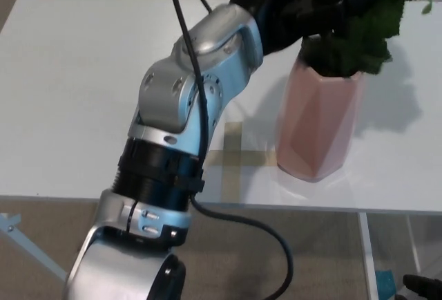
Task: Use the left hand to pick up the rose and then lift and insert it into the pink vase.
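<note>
Black and partly lost against the dark leaves, the left hand sits at the top of the head view, just above the mouth of the pink vase. Its fingers merge with the foliage there, so whether they clasp the stem or stand apart cannot be told. The silver and blue left forearm fills the middle of the picture, hiding much of the white table behind it, and a black cable loops from the arm past the table's near edge.

Only part of the rose shows: a mass of green leaves bunched over the vase's rim, and a sliver of pink bloom cut off at the top right corner. The stem itself is hidden by leaves and hand, so its depth in the vase cannot be made out. Leaves and bloom suggest a long axis running up and rightward from the vase mouth, bloom end uppermost. A cross of tan tape lies on the table just left of the vase's foot.
</note>
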{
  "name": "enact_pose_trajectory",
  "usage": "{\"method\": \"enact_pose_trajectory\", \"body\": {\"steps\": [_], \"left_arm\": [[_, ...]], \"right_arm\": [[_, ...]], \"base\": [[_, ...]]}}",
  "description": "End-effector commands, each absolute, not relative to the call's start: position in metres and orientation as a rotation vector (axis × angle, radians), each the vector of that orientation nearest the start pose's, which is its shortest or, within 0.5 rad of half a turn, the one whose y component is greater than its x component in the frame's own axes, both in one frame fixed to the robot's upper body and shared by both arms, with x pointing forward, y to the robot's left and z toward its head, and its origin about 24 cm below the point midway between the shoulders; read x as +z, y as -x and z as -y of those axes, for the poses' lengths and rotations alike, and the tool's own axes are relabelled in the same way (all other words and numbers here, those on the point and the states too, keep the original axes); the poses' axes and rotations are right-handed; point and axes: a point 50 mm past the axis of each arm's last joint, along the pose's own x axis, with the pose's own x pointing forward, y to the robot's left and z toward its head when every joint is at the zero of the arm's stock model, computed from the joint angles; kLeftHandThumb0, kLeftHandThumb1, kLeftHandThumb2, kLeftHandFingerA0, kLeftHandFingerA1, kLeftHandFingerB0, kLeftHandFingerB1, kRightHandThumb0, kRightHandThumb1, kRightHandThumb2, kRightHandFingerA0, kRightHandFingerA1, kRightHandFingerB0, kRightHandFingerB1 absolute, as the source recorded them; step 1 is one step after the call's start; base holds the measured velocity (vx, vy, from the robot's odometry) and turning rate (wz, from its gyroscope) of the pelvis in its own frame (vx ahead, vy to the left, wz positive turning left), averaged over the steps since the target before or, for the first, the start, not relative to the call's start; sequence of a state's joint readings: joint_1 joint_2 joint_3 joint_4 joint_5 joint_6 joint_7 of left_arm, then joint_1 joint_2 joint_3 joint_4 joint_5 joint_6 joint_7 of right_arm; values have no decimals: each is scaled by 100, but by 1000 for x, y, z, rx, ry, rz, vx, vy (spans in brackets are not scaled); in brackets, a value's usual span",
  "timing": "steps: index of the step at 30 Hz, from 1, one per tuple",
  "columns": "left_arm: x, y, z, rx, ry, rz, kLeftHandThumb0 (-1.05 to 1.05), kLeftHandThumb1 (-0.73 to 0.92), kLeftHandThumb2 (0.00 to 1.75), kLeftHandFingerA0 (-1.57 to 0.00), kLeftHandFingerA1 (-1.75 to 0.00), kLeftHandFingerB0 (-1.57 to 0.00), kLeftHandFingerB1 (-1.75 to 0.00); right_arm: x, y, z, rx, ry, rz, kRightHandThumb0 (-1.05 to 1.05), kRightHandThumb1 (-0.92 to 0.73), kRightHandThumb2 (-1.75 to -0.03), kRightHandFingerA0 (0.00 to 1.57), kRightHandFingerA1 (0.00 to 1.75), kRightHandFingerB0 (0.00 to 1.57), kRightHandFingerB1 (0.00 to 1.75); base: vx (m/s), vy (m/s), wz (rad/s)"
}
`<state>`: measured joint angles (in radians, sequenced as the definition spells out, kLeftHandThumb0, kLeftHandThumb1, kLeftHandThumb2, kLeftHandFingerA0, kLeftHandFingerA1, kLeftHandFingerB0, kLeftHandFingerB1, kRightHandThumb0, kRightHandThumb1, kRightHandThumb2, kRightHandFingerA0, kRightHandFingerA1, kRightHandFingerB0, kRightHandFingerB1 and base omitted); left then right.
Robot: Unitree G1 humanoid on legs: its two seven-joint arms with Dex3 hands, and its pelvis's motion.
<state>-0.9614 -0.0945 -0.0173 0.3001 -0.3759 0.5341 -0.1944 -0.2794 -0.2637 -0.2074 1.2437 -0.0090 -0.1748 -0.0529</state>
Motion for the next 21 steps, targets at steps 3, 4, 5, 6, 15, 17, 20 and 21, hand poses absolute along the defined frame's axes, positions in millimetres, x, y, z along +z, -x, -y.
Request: {"method": "enact_pose_trajectory", "body": {"steps": [3,4,5,6,15,17,20,21], "left_arm": [[206,-346,-9,-857,273,3,-87,56,58,0,-13,0,-24],[205,-345,-13,-886,267,-5,-81,45,88,0,-2,0,-14],[204,-345,-14,-893,265,-6,-82,46,88,0,0,0,-11],[204,-345,-15,-902,260,-6,-92,55,63,0,-2,0,-8],[203,-348,-33,-883,212,-1,-85,48,89,0,0,0,-10],[205,-348,-36,-877,213,4,-85,48,89,0,0,0,-10],[207,-348,-41,-866,218,9,-86,49,89,0,0,0,-10],[208,-348,-43,-868,218,9,-86,49,89,0,0,0,-10]], "right_arm": [[-105,-208,264,-305,134,-767,-33,-64,-59,65,43,55,39],[-105,-208,264,-308,131,-768,-32,-64,-59,65,43,55,39],[-105,-208,264,-307,130,-768,-32,-64,-59,65,43,55,39],[-105,-207,264,-307,132,-768,-32,-64,-59,65,43,55,39],[-106,-205,264,-309,143,-767,-33,-64,-59,65,43,55,39],[-106,-205,264,-306,149,-770,-33,-64,-59,65,43,55,39],[-107,-205,263,-307,147,-773,-33,-64,-59,65,43,54,39],[-107,-205,263,-310,144,-772,-33,-64,-59,65,43,53,39]], "base": [[0,0,0],[0,0,0],[0,0,0],[0,0,0],[0,0,0],[0,0,0],[0,0,0],[0,0,0]]}}
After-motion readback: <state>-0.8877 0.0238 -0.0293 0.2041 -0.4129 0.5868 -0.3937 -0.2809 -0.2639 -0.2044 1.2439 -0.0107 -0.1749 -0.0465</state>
